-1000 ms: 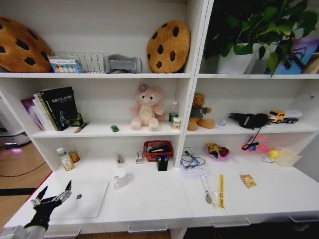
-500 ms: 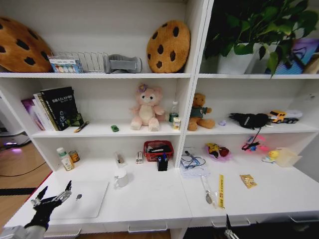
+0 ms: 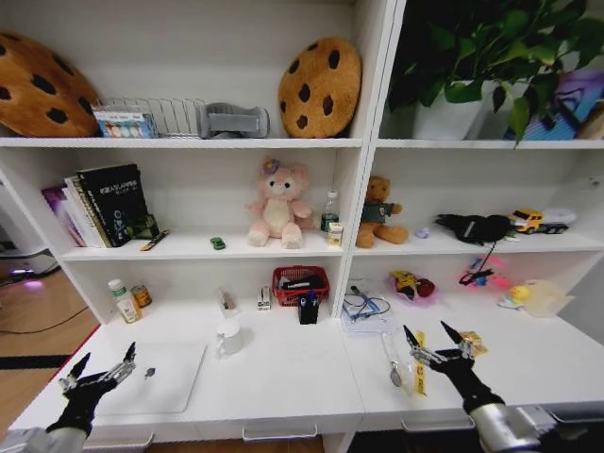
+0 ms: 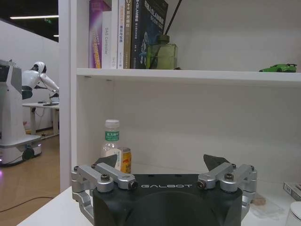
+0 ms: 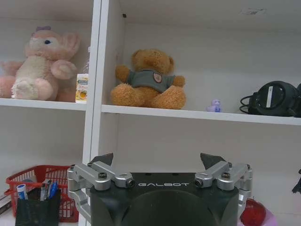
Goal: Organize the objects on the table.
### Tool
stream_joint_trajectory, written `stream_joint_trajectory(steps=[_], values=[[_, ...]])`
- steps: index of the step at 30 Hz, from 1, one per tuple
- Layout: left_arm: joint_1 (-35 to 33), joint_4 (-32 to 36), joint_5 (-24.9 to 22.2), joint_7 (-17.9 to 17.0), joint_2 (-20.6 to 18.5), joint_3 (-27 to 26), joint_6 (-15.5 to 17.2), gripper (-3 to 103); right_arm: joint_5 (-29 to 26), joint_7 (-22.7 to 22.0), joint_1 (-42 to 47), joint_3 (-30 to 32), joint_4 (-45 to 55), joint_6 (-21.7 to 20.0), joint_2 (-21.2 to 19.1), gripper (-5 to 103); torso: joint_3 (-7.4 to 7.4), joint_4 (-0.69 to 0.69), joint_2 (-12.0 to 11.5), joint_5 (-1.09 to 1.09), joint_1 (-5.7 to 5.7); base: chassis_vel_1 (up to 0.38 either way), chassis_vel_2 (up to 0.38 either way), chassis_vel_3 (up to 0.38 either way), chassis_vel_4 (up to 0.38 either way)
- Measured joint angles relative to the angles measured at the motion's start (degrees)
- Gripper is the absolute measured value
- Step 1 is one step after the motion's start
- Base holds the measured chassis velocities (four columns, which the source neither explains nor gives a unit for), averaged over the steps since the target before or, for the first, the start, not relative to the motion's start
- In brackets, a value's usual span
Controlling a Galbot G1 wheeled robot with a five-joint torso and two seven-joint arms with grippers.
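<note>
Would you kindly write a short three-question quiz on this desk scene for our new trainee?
1. True or false: the left gripper is open at the laptop's edge.
2. The right gripper hovers over which thing on the table? A) red basket B) yellow strip C) books
3. Fill in: the green toy car sits on the shelf beside the pink ____.

Key: 1 true; 2 B; 3 plush.

The table (image 3: pixel 283 382) lies bare along its front middle between the laptop (image 3: pixel 156 376) near the left edge and the yellow strip (image 3: pixel 419 362) right of centre, while the red basket (image 3: pixel 299 283) crowds the back edge.
</note>
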State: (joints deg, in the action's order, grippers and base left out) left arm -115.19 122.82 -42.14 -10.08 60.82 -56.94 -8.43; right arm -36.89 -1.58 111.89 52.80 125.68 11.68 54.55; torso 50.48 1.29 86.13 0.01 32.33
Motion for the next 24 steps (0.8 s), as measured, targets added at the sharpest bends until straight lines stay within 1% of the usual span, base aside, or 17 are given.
stream_joint_trajectory(steps=[7,19,24], values=[[0.0,0.0,0.0,0.0,0.0,0.0,0.0,100,0.57,0.06,-1.28,-0.55,-1.43,0.4,0.38,100,0.0,0.0,0.0,0.0,0.0,0.0,0.0,0.0,0.0],[0.0,0.0,0.0,-0.01,0.0,0.0,0.0,100,2.37,0.02,-1.24,-2.94,-3.01,1.26,2.77,100,-0.01,0.0,0.0,-0.02,0.0,0.0,0.0,0.0,0.0],[0.0,0.0,0.0,-0.01,0.0,0.0,0.0,100,2.59,0.0,-1.22,-3.12,-3.69,1.6,3.43,100,-0.01,0.0,0.0,-0.02,0.0,-0.059,-0.091,0.085,0.09]])
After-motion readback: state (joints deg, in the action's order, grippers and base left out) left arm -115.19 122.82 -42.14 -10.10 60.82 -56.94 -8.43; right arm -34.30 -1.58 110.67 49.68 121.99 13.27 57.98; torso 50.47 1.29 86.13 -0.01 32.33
